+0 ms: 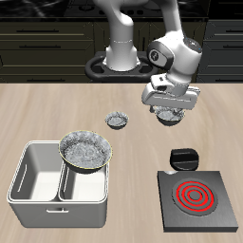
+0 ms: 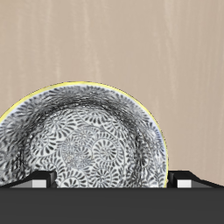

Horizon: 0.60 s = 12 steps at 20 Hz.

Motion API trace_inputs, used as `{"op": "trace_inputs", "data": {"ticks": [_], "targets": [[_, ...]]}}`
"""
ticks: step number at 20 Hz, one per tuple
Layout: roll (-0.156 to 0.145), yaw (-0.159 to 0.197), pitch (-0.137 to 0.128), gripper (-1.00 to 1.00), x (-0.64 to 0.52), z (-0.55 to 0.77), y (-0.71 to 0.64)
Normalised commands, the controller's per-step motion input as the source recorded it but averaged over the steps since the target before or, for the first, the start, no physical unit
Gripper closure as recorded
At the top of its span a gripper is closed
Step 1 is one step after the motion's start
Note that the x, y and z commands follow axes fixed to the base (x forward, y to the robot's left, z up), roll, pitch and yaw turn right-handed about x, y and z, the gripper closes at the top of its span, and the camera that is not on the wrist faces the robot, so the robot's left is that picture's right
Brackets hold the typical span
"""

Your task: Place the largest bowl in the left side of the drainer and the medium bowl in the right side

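**Large bowl in the drainer, gripper over the medium bowl**

The light grey-white two-compartment drainer (image 1: 38, 180) sits near the table's front edge. The largest grey speckled metallic bowl (image 1: 86, 150) rests tilted in one compartment, leaning on its rim, probably because it is nearly as wide as the opening. Farther back, the smallest grey bowl (image 1: 117, 121) stands alone on the wooden table (image 1: 38, 114). Beyond it, the gripper (image 1: 172, 111) hangs just above the medium grey bowl (image 2: 86, 140), its fingers (image 2: 35, 182) spread apart and holding nothing, seemingly lined up to take the rim. The black hotplate with red rings (image 1: 196, 198) stands well apart.
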Motion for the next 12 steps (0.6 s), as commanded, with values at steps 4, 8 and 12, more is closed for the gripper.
{"op": "trace_inputs", "data": {"ticks": [4, 8, 12], "targets": [[0.042, 0.008, 0.046, -1.00, 0.04, -0.25, 0.07], [0.014, -0.016, 0.136, 1.00, 0.16, -0.52, -0.10], [-0.031, -0.065, 0.069, 1.00, 0.04, -0.16, -0.17]]}}
